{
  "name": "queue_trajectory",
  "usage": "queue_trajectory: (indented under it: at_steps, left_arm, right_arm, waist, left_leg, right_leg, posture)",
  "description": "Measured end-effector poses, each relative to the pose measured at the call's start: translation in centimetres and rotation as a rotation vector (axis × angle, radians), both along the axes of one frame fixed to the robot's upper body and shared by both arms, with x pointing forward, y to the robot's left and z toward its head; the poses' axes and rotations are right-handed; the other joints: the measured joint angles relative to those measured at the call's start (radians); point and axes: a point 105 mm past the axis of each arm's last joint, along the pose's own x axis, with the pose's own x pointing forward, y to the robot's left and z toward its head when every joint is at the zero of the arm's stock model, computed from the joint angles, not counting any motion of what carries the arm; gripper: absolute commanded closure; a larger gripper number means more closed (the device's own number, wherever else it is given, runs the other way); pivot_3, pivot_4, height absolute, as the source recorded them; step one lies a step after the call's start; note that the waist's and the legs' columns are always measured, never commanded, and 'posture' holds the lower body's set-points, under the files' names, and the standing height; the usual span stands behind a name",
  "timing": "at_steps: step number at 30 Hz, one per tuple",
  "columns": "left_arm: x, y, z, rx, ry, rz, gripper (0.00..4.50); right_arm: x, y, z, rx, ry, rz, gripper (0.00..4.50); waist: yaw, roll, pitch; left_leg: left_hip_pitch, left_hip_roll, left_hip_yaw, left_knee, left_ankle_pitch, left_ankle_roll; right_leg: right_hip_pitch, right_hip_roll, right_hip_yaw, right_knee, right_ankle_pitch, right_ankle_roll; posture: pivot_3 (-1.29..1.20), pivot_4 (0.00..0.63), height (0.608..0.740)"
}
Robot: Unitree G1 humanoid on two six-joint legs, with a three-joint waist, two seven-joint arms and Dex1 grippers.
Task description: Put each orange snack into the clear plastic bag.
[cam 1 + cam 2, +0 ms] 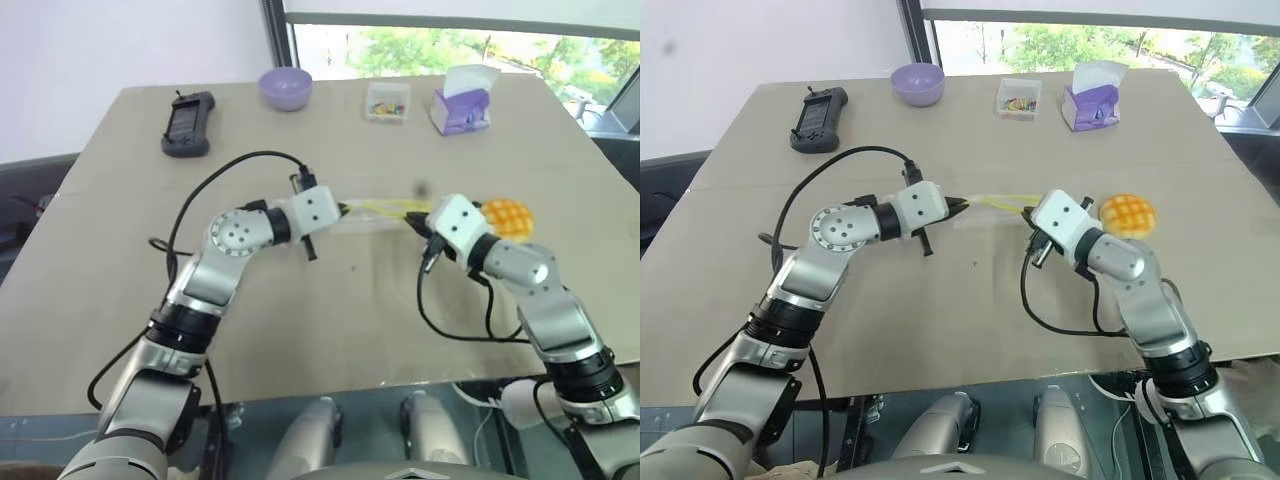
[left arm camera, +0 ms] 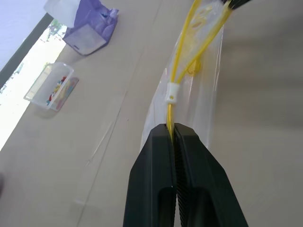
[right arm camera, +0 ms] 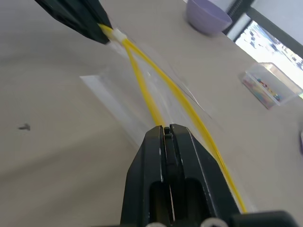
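The clear plastic bag with a yellow drawstring (image 1: 995, 208) lies mid-table on the beige tabletop (image 1: 970, 320), stretched between the left gripper (image 1: 962, 205) and the right gripper (image 1: 1032, 217), each clamped on one end of its drawstring. The round golden-orange bun with a grid top (image 1: 1128, 213) rests just right of the right gripper (outside the bag). Along the far edge, left to right: black handheld controller (image 1: 818, 117), purple bowl (image 1: 917, 83), small clear box of colourful bits (image 1: 1018, 98), purple tissue pack (image 1: 1092, 98).
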Motion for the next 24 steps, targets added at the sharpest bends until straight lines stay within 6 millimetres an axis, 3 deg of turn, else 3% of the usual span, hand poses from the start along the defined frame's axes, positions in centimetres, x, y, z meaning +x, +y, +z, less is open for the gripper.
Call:
queue_trajectory:
  at_steps: [5, 13, 15, 20, 24]
  left_arm:
    - [-1.2, -0.8, -0.3, -0.002, -0.004, -0.058, 4.50]
    - [-2.1, -1.9, -0.1, -0.006, -0.029, -0.136, 4.50]
    - [-1.9, -2.2, 0.2, 0.019, -0.083, -0.158, 4.50]
    - [-0.2, -1.8, 2.3, 0.084, -0.255, -0.150, 4.50]
    - [-0.7, -1.6, 2.1, 0.114, -0.284, -0.186, 4.50]
  right_arm:
    - [1.4, 0.2, -0.7, 0.061, 0.023, -0.070, 4.42]
    - [3.5, 2.5, -1.3, 0.390, 0.168, -0.212, 4.42]
    - [4.4, 2.1, -1.1, 0.365, 0.128, -0.265, 4.42]
    - [6.4, -0.3, 1.7, 0.197, -0.133, -0.358, 4.42]
    - [6.2, -0.8, 2.6, 0.112, -0.246, -0.323, 4.42]
  waist:
    - [-0.003, 0.000, 0.000]
    - [-0.004, 0.000, 0.000]
    - [-0.003, 0.001, 0.000]
    - [-0.004, 0.001, 0.000]
    - [-0.013, 0.001, 0.000]
  left_leg:
    - [0.000, 0.000, 0.000, 0.000, 0.000, 0.000]
    - [0.000, 0.001, 0.000, 0.000, 0.000, 0.000]
    - [0.000, 0.001, 0.000, 0.000, 0.000, 0.000]
    - [0.000, 0.000, 0.000, 0.000, 0.000, 0.000]
    - [0.000, 0.000, 0.001, -0.002, 0.000, 0.000]
  right_leg:
    - [0.000, 0.000, 0.000, 0.000, 0.000, 0.000]
    - [0.000, 0.000, 0.000, 0.000, 0.001, -0.001]
    - [0.000, 0.001, 0.000, 0.000, 0.001, -0.001]
    - [-0.001, 0.000, 0.000, 0.000, 0.001, -0.002]
    - [-0.001, 0.000, 0.001, -0.001, 0.001, -0.001]
  posture:
    - [0.00, 0.150, 0.740]
    - [0.00, 0.150, 0.740]
    - [0.00, 0.150, 0.740]
    - [0.00, 0.150, 0.740]
    - [0.00, 0.150, 0.740]
